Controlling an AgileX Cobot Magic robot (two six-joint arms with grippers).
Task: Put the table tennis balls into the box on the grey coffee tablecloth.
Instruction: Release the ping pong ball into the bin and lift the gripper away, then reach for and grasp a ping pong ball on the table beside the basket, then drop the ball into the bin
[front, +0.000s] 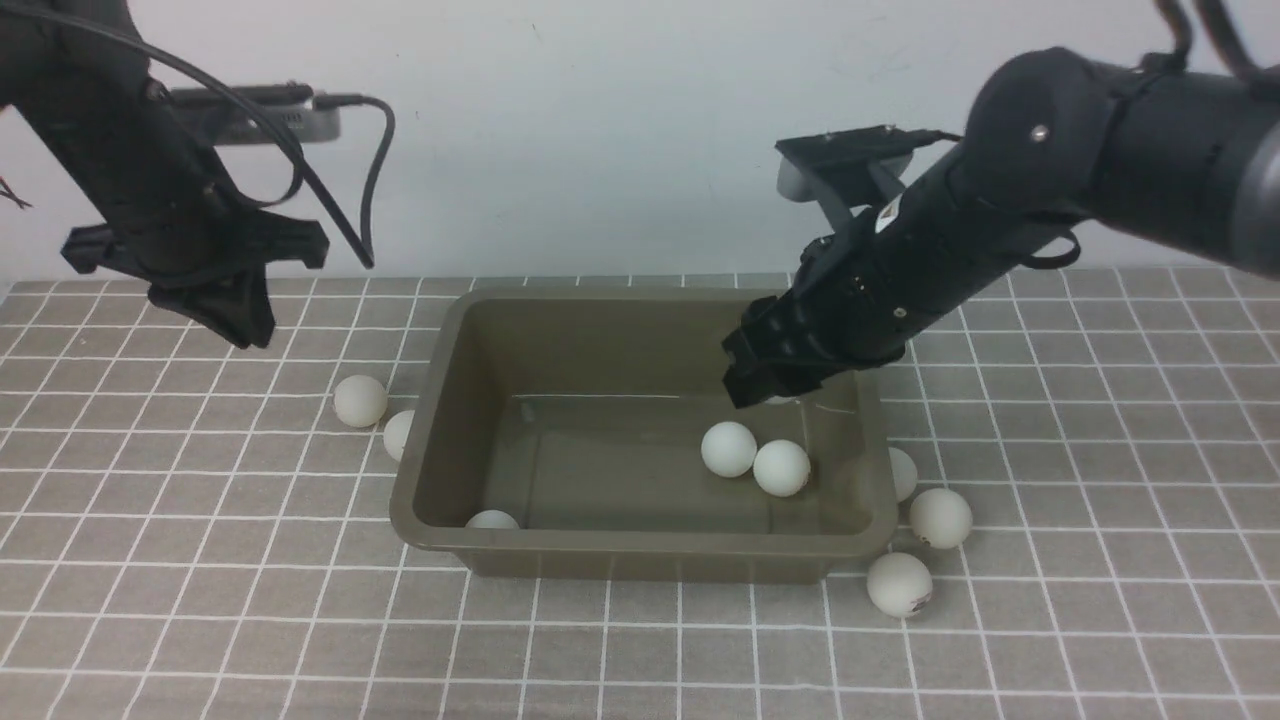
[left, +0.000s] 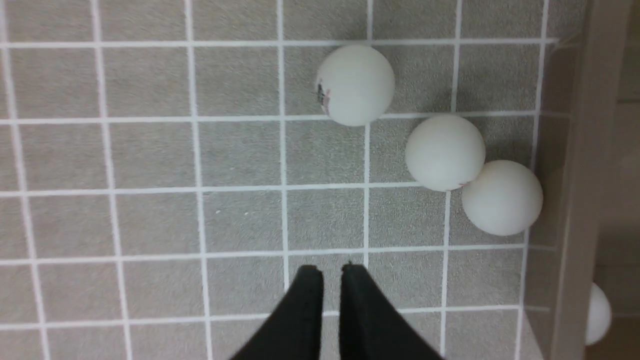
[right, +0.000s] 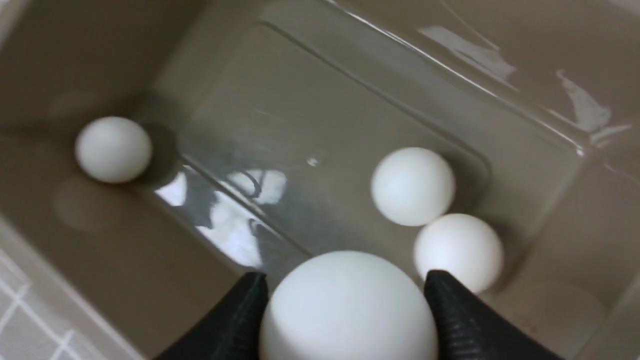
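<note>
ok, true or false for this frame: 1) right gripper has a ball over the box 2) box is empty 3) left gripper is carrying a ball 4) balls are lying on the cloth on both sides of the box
1. The right gripper grips a held ball above the box: true.
2. The box is empty: false. Three balls lie on its floor: a first ball and a second ball side by side in its right half, and a corner ball at the near left.
3. The left gripper carries a ball: false. Its jaws are nearly closed on nothing, above the tablecloth.
4. Balls lie on the tablecloth on both sides: true, e.g. a left-side ball and a right-side ball.
</note>
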